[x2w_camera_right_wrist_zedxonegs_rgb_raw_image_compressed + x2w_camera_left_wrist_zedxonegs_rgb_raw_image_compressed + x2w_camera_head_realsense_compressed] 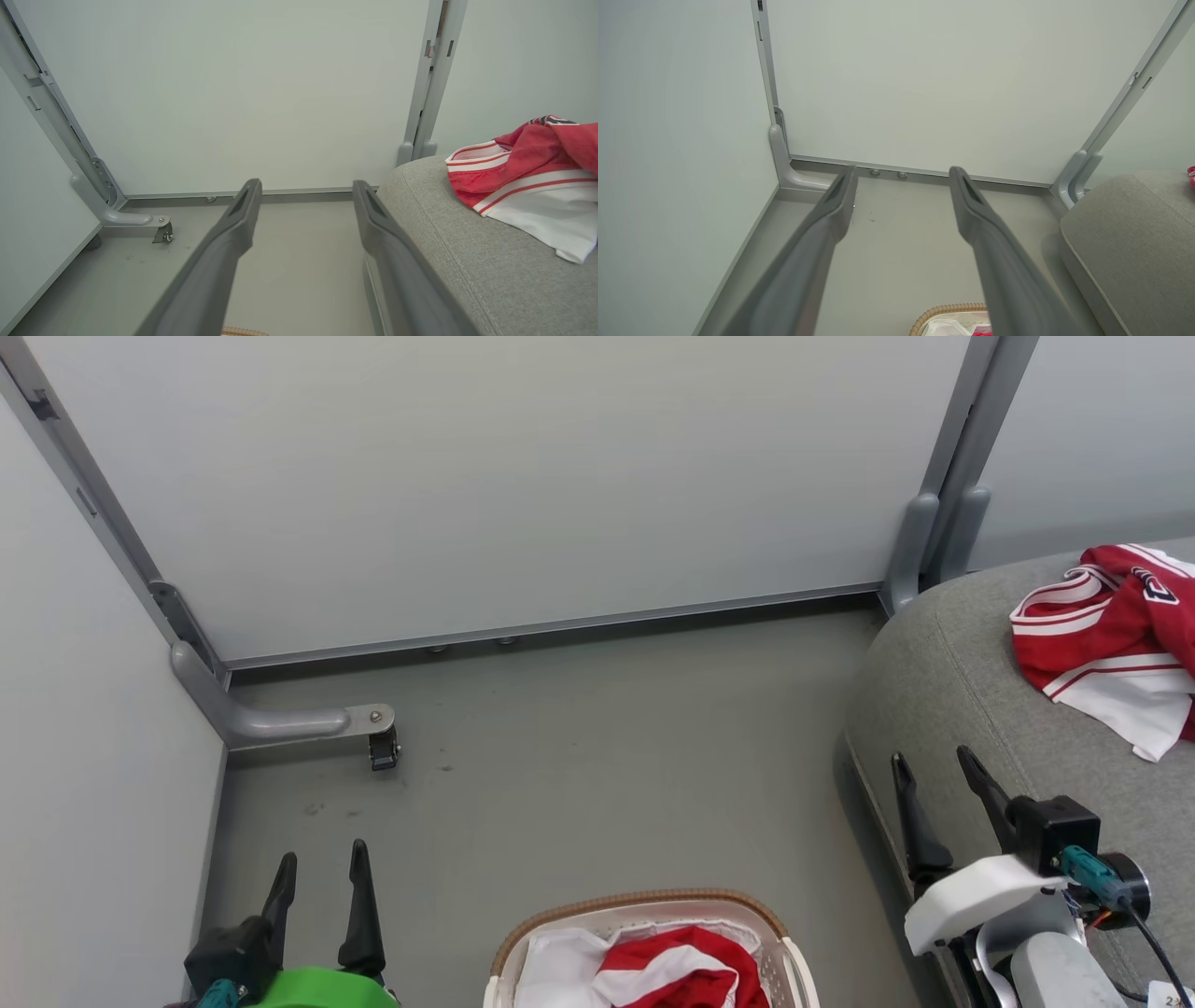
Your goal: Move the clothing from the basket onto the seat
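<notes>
1. Reaching into the basket [644,902] from here risks a shallow pinch. The red and white clothing [686,971] is piled loosely, so a grab may catch one fold and drag the rest over the rim onto the floor [607,756].
2. The right claw [931,755] hangs just beside the rounded edge of the seat [934,681] and could brush it when swinging across.
3. The left claw [323,852] hovers over the floor, left of the basket. It and the right claw stand wide, holding nothing.
4. The clothing lies between the two claws, nearer the robot than their fingertips. Another red garment [1102,625] already rests on the seat, beyond the right claw.
</notes>
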